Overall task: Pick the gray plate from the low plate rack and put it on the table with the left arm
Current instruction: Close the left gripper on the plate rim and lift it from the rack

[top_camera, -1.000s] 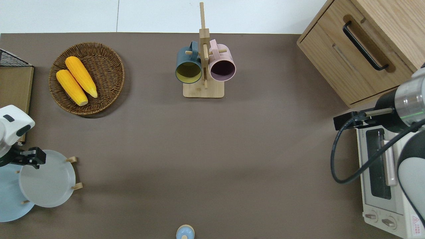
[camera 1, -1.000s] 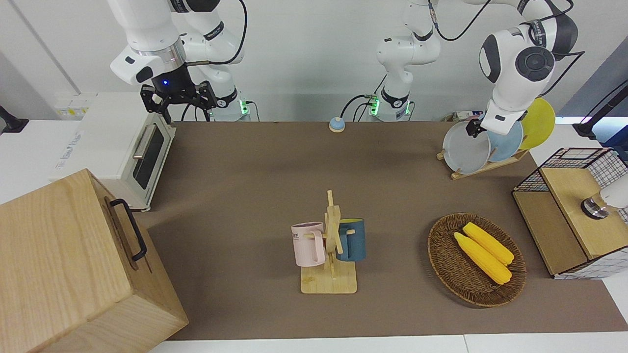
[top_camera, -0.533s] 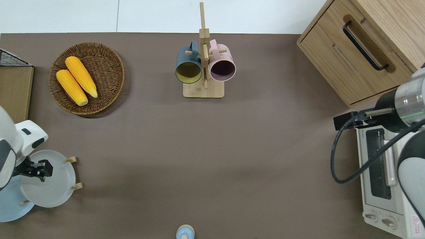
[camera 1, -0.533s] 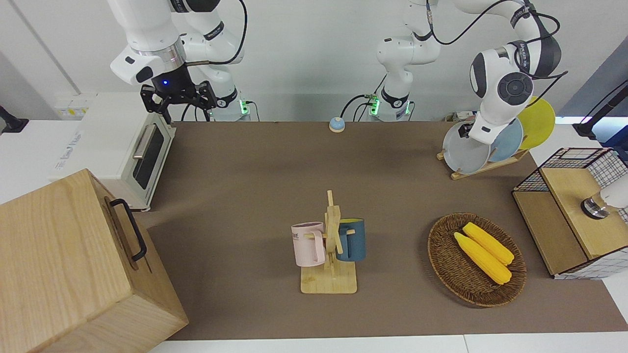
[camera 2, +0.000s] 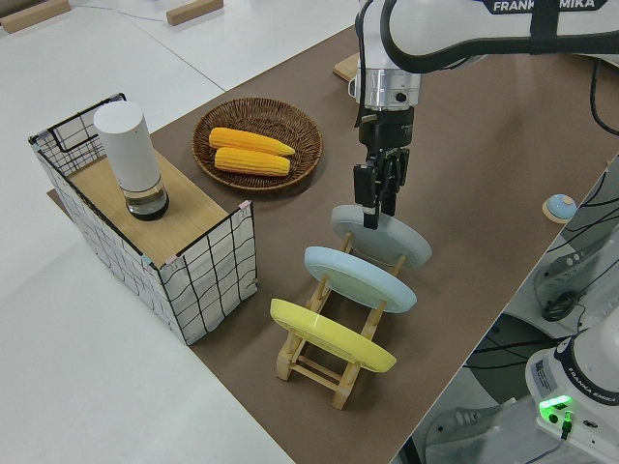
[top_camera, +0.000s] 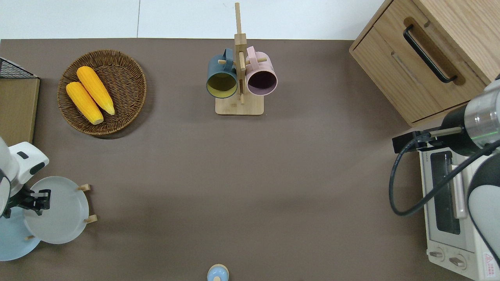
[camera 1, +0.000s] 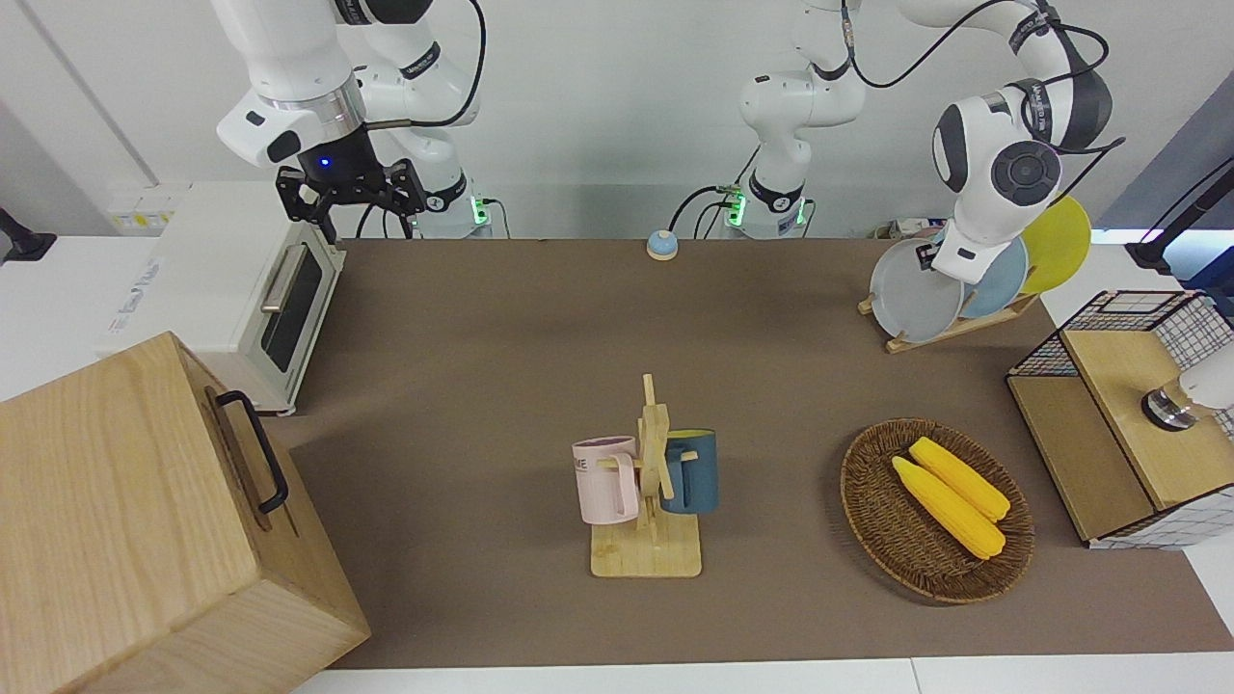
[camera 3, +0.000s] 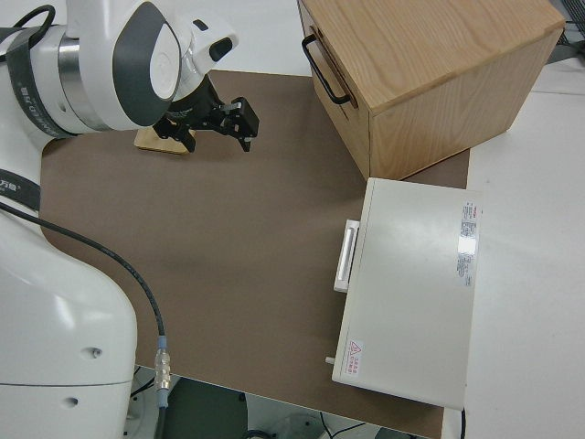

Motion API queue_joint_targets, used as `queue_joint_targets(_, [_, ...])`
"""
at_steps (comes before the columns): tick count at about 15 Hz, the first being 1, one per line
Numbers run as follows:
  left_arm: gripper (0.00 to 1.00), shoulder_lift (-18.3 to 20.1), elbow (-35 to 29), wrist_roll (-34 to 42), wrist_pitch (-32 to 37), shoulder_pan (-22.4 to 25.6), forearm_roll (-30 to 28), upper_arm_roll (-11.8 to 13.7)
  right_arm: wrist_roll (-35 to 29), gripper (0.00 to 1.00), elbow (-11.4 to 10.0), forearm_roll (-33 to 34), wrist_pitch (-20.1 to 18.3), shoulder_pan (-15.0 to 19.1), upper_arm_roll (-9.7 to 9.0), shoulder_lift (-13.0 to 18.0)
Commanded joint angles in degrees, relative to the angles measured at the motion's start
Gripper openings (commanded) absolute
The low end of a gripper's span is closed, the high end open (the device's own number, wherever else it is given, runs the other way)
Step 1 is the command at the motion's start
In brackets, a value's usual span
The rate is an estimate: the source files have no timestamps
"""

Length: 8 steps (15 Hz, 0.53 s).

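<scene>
Round pale gray plate [camera 2: 384, 237] leans in low light-wood peg rack [camera 2: 334, 362]. Left claw [camera 2: 375, 208] directly above its upper rim, fingers parted, straddling it; descent is at a slant. Right arm parked.

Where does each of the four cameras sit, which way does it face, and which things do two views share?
Front: across the table, facing both arms.
Overhead: straight down; left gripper over the gray plate.
Left side: raised at the left arm's end, onto the low plate rack.
Right side: beside the parked right arm.
Front and overhead share the mug tree.
</scene>
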State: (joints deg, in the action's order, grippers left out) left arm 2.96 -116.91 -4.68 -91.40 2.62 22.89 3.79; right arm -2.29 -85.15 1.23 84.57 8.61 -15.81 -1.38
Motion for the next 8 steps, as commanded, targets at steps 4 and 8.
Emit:
queue_joint_targets(4, [0.44, 1.0, -3.1, -0.6, -2.6, 0.0, 0.7, 1.2, -0.7, 0.983, 0.5, 0.1, -0.7, 1.1, -0.98, 0.2])
queue_joint_targets(8, [0.05, 0.7, -3.3, -0.5, -2.7, 0.0, 0.2, 1.3, -0.7, 0.983, 0.5, 0.1, -0.8, 1.1, -0.98, 0.2])
